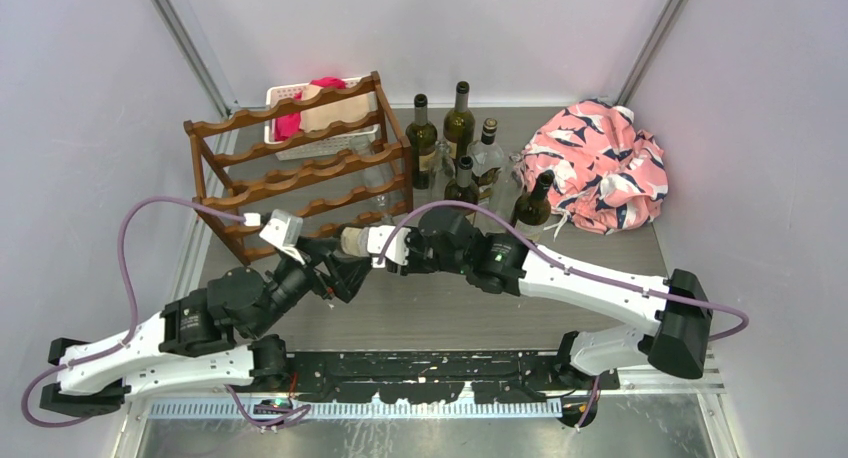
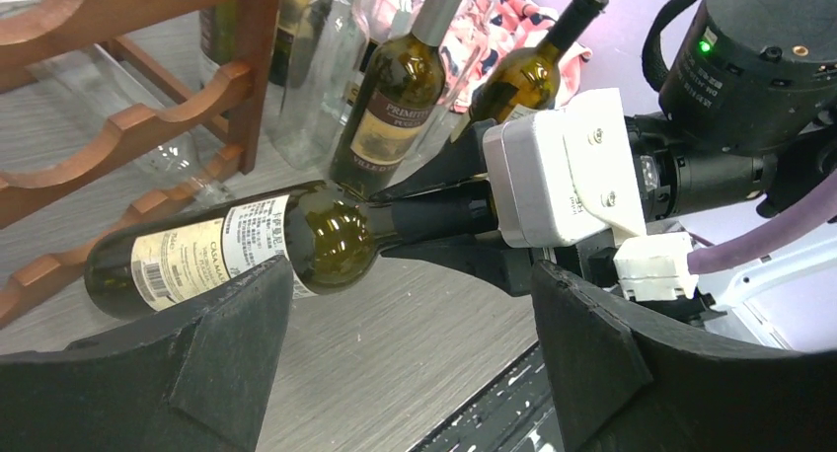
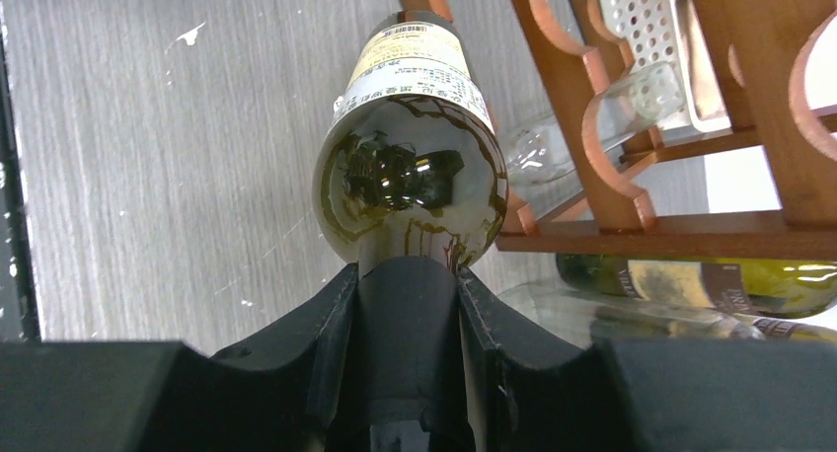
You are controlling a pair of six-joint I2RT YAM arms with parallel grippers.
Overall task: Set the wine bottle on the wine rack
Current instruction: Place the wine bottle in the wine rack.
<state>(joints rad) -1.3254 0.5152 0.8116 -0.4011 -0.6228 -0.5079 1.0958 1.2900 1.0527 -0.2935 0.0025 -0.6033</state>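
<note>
Pointing base-first at the rack (image 2: 99,13), the bottle (image 2: 227,255) is pinched by the right gripper (image 3: 407,304), not yet racked. The left gripper (image 2: 410,348) is spread.

Wine bottle (image 2: 227,250): dark green glass, cream label with barcode, lying roughly horizontal, base toward the rack, neck clamped in the right gripper (image 3: 408,274) jaws, just beside the rack's lowest front rail. Wine rack (image 1: 300,168): reddish-brown wood, scalloped rails in tiers, upright on tabletop (image 1: 420,308), back left.
</note>
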